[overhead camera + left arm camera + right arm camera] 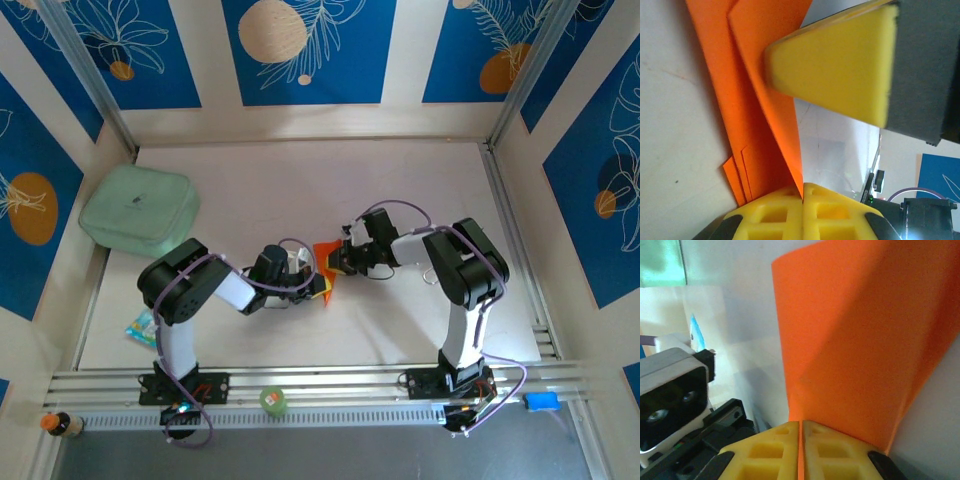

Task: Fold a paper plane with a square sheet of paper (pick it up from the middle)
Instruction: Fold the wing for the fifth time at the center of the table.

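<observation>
Orange paper (324, 256) sits in the middle of the top view, over the white table (400, 180), right between the two arms. It is creased, with thin layers lying on each other. The left gripper (802, 192) is squeezed tight on one edge of it, at the bottom of its own view. The right gripper (800, 426) is slightly open at another edge, yellow pads not quite together. To do this fold well, I think both should have a firm hold and move slowly together. The edges should line up before the crease gets pressed flat. Pulling apart too hard could rip it.
</observation>
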`<state>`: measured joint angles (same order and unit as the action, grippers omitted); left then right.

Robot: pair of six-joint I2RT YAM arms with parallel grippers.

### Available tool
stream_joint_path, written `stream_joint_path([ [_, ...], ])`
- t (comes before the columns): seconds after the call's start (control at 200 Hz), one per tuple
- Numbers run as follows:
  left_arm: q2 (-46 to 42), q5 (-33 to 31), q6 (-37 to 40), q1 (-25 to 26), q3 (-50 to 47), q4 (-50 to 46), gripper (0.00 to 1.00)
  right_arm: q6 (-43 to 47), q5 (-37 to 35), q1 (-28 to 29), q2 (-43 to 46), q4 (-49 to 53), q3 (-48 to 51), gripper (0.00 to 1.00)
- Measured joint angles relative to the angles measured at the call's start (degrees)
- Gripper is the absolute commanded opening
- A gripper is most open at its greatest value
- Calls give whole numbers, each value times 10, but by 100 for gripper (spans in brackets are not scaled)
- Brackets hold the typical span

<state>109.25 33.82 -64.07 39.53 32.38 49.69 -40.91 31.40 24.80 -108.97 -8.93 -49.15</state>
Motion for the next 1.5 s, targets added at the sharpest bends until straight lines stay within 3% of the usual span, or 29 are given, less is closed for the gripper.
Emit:
stream_joint_path([
  [0.485,-2,0,1,0,6,-21,0,-10,-4,-2,9,-2,5,17],
  [0.81,-4,37,63,0,2,-8,0,-20,-38,-50,148,6,95,16],
  [0.985,-3,53,71,0,-16,30,0,-26,-42,-43,187,0,149,15],
  [1.205,6,50,50,0,-36,82,0,-20,-37,-7,178,-5,134,13],
  [1.5,0,38,35,0,-26,47,0,-6,-30,4,110,-5,69,12],
])
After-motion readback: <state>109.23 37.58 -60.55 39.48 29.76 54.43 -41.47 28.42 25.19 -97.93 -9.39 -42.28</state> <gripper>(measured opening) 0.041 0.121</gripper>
